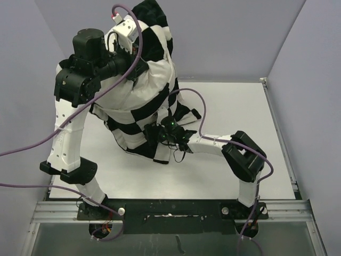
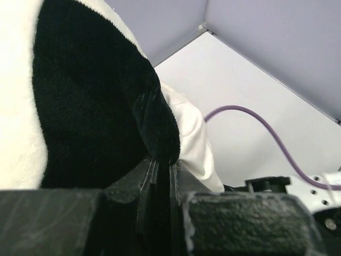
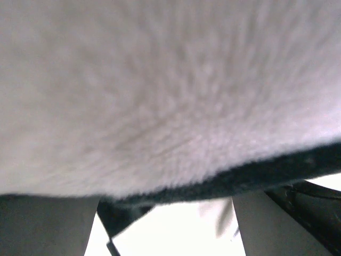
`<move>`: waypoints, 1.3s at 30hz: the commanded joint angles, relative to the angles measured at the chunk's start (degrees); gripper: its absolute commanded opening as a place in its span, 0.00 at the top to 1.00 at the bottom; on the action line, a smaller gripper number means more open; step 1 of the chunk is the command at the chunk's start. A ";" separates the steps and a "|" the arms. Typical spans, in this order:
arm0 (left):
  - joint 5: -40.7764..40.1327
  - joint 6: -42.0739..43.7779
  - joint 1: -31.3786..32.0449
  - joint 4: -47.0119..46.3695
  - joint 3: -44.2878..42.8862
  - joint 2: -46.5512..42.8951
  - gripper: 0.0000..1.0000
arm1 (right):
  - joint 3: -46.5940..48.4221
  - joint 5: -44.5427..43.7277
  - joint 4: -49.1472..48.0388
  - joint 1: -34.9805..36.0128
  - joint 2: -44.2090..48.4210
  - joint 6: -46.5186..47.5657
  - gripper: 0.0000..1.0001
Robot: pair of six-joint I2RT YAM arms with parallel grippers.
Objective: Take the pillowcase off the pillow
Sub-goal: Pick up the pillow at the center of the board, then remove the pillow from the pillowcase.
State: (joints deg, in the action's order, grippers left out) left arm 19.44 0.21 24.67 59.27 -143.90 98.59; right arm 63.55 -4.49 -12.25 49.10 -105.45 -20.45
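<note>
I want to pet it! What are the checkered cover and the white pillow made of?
The pillowcase looks like soft plush or fleece: its black and white squares show a fuzzy, matte nap. The pillow looks like smooth woven cloth, maybe cotton or polyester: plain, wrinkled, no fuzz.

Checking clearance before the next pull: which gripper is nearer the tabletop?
Right. The right gripper lies low, just over the table, against the pillowcase; the left gripper hangs high above the table, shut on the pillowcase.
</note>
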 commanded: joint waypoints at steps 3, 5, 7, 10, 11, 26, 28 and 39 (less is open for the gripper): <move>14.87 0.06 3.79 1.06 -2.07 -4.94 1.00 | 14.16 0.97 -19.84 -0.46 -3.07 4.78 0.06; 15.26 1.54 3.81 1.50 1.24 -6.85 1.00 | 12.10 1.18 -22.01 -0.03 -1.97 4.54 0.06; 14.63 3.36 3.81 1.62 5.61 -9.10 1.00 | 5.79 0.41 -27.34 0.65 1.88 5.09 0.05; 13.60 5.55 3.73 0.39 13.69 -12.83 1.00 | -6.60 -0.61 -33.35 0.81 11.40 5.77 0.02; 13.30 6.04 3.68 -0.37 16.32 -13.93 1.00 | -10.60 -0.68 -33.63 0.93 15.56 6.54 0.02; 7.49 8.67 4.24 -4.03 24.88 -15.74 1.00 | -14.05 -3.18 -12.03 11.13 47.88 32.84 0.02; 7.09 9.03 4.41 -3.30 24.16 -15.56 1.00 | -10.15 -1.99 -10.40 11.17 44.46 35.82 0.03; 6.64 12.39 4.56 1.35 21.77 -16.91 1.00 | 2.94 1.49 -2.94 8.48 34.97 43.91 0.08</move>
State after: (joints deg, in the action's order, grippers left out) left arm 25.47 11.35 28.95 61.95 -118.04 82.85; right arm 62.61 -4.01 -15.97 58.85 -71.68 19.75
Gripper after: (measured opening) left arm 0.050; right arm 0.923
